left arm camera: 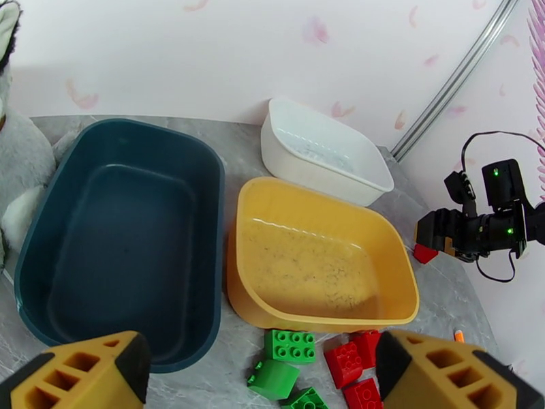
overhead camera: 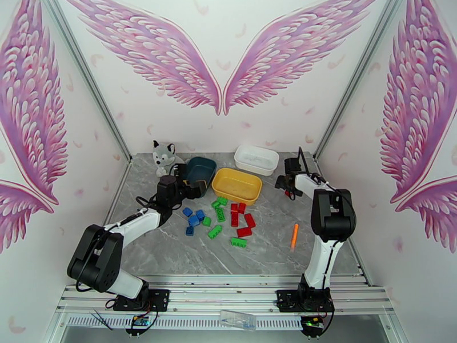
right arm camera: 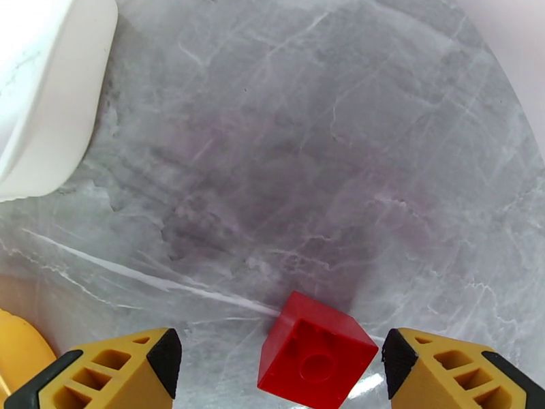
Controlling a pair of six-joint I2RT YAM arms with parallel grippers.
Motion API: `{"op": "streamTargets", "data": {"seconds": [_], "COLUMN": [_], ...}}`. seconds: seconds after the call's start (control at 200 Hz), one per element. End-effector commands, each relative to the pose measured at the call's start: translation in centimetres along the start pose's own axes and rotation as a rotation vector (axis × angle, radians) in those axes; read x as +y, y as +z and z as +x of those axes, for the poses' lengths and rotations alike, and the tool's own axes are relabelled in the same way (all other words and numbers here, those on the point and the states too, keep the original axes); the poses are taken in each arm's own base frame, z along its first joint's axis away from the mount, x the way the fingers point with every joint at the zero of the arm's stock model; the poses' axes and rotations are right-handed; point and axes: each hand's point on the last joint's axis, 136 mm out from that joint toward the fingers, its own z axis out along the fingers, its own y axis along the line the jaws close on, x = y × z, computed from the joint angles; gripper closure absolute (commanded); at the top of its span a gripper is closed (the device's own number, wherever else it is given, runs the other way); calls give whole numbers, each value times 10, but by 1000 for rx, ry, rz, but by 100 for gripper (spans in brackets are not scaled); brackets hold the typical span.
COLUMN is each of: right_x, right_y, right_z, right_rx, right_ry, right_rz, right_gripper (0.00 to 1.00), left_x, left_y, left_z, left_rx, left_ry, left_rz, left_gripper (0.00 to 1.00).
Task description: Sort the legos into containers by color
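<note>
**A:** Over to the right gripper [right arm camera: 283,352]: spread wide, low over the table [right arm camera: 306,131], straddling a stray red brick [right arm camera: 317,362] and touching neither side.

**B:** Well apart from the main pile [overhead camera: 220,218], near the white tub [right arm camera: 41,97]. Probably lined up for a pinch.

**A:** And the left gripper [left arm camera: 260,366]? Spread wide too, gripping nothing, hovering above a green brick [left arm camera: 289,345] by the yellow tub [left arm camera: 272,311].

**B:** Parked clear of the other arm, by the look of it. Nothing yet in the yellow, white or blue tub [left arm camera: 219,199].

**A:** Worth squaring up first. Sitting skewed between those fingers, so liable to twist on closing.
</note>
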Motion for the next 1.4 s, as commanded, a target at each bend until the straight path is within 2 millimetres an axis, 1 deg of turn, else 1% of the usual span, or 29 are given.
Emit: {"op": "streamTargets", "data": {"seconds": [0.0, 0.065, 0.275, 0.46, 0.6, 0.7, 0.89, 0.935, 0.97, 1.06, 1.175, 1.295, 1.395], "right_x": [-4, -4, -4, -6, -5, -6, -6, -6, -6, -3, 7, 30, 56], "right_y": [2, 4, 6, 10, 13, 13, 10, 8, 6, -4, -25, -55, -79], "right_z": [-3, -2, 0, 3, 5, 5, 5, 5, 4, 2, -5, -9, -5], "right_rx": [18, 25, 38, 62, 78, 80, 68, 61, 55, 35, -8, -58, -89], "right_ry": [22, 25, 30, 48, 50, 50, 53, 55, 57, 69, 90, 62, 2], "right_rz": [17, 18, 13, -3, -7, -7, -15, -18, -23, -53, -128, -199, -243], "right_gripper": [20, 22, 26, 32, 35, 44, 54, 58, 62, 66, 70, 72, 73], "left_x": [-16, -23, -35, -40, -40, -41, -42, -42, -42, -43, -42, -49, -56], "left_y": [3, 4, 9, 15, 16, 16, 16, 16, 16, 16, 16, 15, 5], "left_z": [-10, -9, -5, 1, 3, 3, 4, 4, 4, 4, 4, 7, 13], "left_rx": [-1, 8, 33, 63, 69, 71, 72, 72, 72, 68, 52, 51, 40], "left_ry": [33, 45, 63, 74, 79, 81, 85, 85, 86, 76, 33, 0, 20], "left_rz": [46, 68, 102, 116, 111, 110, 111, 111, 110, 107, 92, 82, 51], "left_gripper": [4, 1, 1, 1, 1, 1, 1, 1, 1, 1, 1, 1, 1]}}
